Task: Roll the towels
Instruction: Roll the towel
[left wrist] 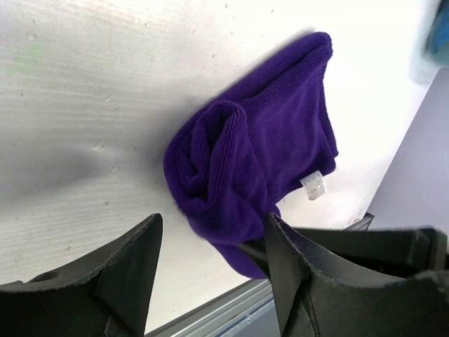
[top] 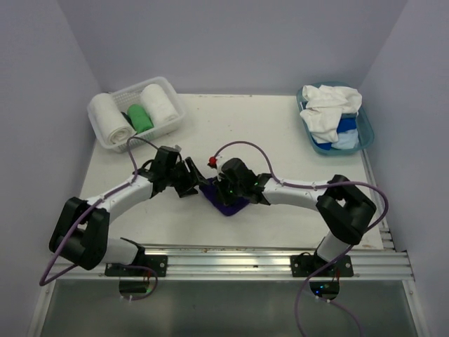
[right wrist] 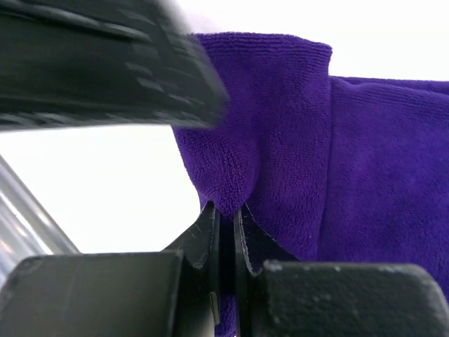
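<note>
A deep purple towel point(top: 226, 201) lies partly rolled on the white table, between the two arms. In the left wrist view the purple towel point(left wrist: 259, 154) shows a loose roll at its near end and a white label. My right gripper point(right wrist: 226, 217) is shut on a fold of the purple towel point(right wrist: 280, 140). My left gripper point(left wrist: 214, 242) is open, its jaws wide apart just short of the roll, holding nothing. Two rolled white towels point(top: 111, 117) and a rolled green towel point(top: 140, 118) lie in the basket. Unrolled white point(top: 326, 109) and blue towels point(top: 345, 126) fill the teal tub.
The white lattice basket point(top: 172, 98) stands at the back left. The translucent teal tub point(top: 367, 133) stands at the back right. Grey walls close in the table on three sides. A metal rail point(top: 231, 256) runs along the near edge.
</note>
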`<state>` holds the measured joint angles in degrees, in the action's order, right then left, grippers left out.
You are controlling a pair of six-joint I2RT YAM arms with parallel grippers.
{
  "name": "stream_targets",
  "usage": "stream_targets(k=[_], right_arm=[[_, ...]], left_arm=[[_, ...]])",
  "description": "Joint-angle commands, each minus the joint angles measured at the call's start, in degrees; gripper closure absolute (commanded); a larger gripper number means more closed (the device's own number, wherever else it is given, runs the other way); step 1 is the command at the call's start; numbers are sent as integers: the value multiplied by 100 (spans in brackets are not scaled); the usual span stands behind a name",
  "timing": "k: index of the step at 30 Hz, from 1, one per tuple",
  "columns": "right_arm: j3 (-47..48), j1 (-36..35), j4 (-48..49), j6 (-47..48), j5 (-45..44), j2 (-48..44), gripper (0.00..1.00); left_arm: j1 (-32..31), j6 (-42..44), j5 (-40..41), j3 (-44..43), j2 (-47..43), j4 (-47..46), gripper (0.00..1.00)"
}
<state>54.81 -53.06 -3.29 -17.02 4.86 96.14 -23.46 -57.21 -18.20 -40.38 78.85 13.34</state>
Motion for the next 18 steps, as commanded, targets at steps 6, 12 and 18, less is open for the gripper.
stream_targets(k=[6, 12, 18], right_arm=[[-663, 787, 1398, -1426, 1841, -499, 100], [-1296, 1306, 2446, -2499, 2598, -412, 100], [-1736, 1702, 3045, -3325, 2880, -157, 100]], left_arm=[[114, 26, -96, -119, -291, 2, 38], [105, 140, -219, -216, -291, -51, 41], [-18, 202, -351, -374, -239, -174, 49]])
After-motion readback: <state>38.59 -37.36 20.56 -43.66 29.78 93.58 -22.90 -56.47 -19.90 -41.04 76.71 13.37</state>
